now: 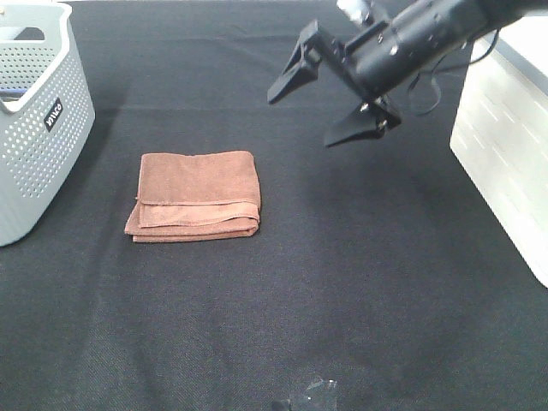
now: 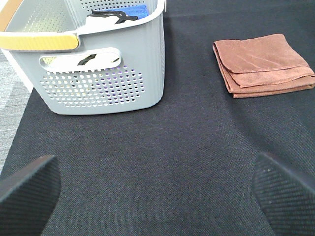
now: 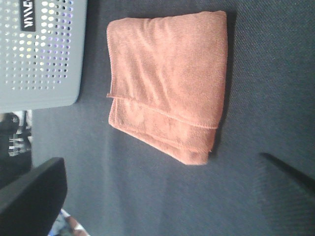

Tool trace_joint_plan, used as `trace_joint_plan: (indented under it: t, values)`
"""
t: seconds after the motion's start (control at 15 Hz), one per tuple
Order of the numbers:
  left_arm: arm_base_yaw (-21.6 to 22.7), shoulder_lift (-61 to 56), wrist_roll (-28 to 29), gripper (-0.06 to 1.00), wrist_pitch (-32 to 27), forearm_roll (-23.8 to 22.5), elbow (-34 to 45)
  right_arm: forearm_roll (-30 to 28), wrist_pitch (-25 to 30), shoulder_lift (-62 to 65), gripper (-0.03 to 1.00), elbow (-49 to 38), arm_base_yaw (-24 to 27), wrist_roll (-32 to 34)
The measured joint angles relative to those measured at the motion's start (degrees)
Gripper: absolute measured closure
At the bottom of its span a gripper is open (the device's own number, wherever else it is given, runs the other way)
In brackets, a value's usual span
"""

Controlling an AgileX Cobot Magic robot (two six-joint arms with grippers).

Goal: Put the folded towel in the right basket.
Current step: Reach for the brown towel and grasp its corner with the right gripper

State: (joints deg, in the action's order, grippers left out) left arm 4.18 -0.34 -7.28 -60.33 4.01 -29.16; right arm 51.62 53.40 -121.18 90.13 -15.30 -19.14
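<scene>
Spread wide, the fingers of the right gripper hang empty upper right of centre, well apart from the folded towel lying left of centre on the desk. Soft, light and limp, it likely wants pinching across its stacked folded edge, bound for the right basket.

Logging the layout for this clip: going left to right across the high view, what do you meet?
Left to right: grey basket → towel → right gripper → white basket.

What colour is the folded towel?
The folded towel is reddish brown, clearest in the right wrist view.
</scene>
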Motion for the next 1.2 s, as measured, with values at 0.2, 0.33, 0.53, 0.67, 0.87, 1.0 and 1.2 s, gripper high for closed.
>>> trace_joint_plan:
  t: [0.2,0.33,0.53,0.67,0.87,1.0,1.2]
  values:
    - [0.0,0.0,0.0,-0.05,0.0,0.0,0.0,3.4,1.0,-6.9,0.0,4.9,0.0,-2.0]
    - [0.0,0.0,0.0,-0.05,0.0,0.0,0.0,4.2,2.8,-14.2,0.0,12.6,-0.2,-1.4]
    - [0.0,0.0,0.0,-0.05,0.0,0.0,0.0,4.0,3.3,-21.1,0.01,20.6,-4.1,0.7]
    - [0.0,0.0,0.0,-0.05,0.0,0.0,0.0,3.3,3.7,-22.5,0.01,22.3,-4.8,1.3]
    - [0.0,0.0,0.0,-0.05,0.0,0.0,0.0,-4.9,3.0,-23.8,0.01,23.4,-4.7,5.4]
    - [0.0,0.0,0.0,-0.05,0.0,0.0,0.0,-6.1,2.4,-24.3,0.01,23.9,-4.6,6.8]
    - [0.0,0.0,0.0,-0.05,0.0,0.0,0.0,-3.1,3.0,-25.7,0.01,24.5,-4.6,6.8]
